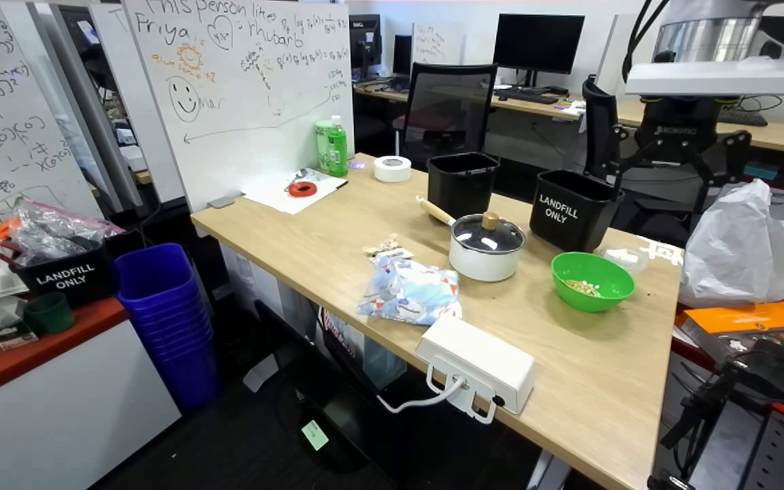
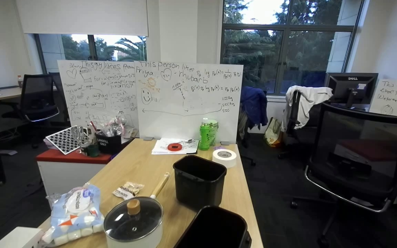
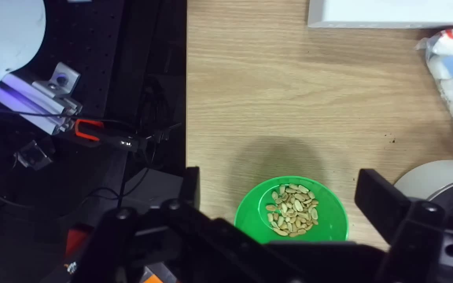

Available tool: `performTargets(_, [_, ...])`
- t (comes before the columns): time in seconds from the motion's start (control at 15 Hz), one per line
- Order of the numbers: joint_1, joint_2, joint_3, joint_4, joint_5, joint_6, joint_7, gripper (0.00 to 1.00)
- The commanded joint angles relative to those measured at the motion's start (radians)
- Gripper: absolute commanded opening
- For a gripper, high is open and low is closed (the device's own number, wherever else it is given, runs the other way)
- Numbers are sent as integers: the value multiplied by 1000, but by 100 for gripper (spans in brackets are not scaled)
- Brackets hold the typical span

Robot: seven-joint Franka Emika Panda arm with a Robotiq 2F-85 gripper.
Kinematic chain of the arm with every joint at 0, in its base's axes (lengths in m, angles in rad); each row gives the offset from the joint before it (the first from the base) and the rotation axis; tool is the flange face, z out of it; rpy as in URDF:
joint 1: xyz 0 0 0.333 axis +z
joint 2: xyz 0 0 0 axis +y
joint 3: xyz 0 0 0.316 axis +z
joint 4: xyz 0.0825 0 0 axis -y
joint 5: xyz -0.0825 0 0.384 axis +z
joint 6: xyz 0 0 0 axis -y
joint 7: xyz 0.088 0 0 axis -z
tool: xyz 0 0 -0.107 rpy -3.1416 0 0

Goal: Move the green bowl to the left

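Currently the green bowl (image 3: pixel 330 214) is sitting well below the gripper (image 3: pixel 283 188), framed between widely spread fingers (image 3: pixel 382 206) in the wrist view.

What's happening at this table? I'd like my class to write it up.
A black two-fingered robot gripper hangs open in the air, holding nothing. Below it, the round green bowl, with pale nuts inside, rests on the light wooden table, near the lidded white saucepan. The bowl is meant to go left, but is not yet gripped.
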Motion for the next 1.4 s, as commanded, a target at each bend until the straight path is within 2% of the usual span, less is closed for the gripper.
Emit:
performTargets(0.0, [-3, 17, -14, -8, 11, 17, 18, 100])
performTargets(0.53, [-9, 45, -21, -13, 24, 43, 72, 100])
performTargets(0.73, [-29, 89, -25, -28, 28, 99, 189, 100])
performTargets(1.07, [-44, 231, -70, -24, 36, 108, 399, 100])
performTargets(1.13, [-40, 260, -82, -18, 40, 99, 419, 100])
performTargets(1.2, [-27, 215, -87, -35, 22, 90, 374, 100])
performTargets(1.33, [-24, 258, -96, -27, 22, 94, 405, 100])
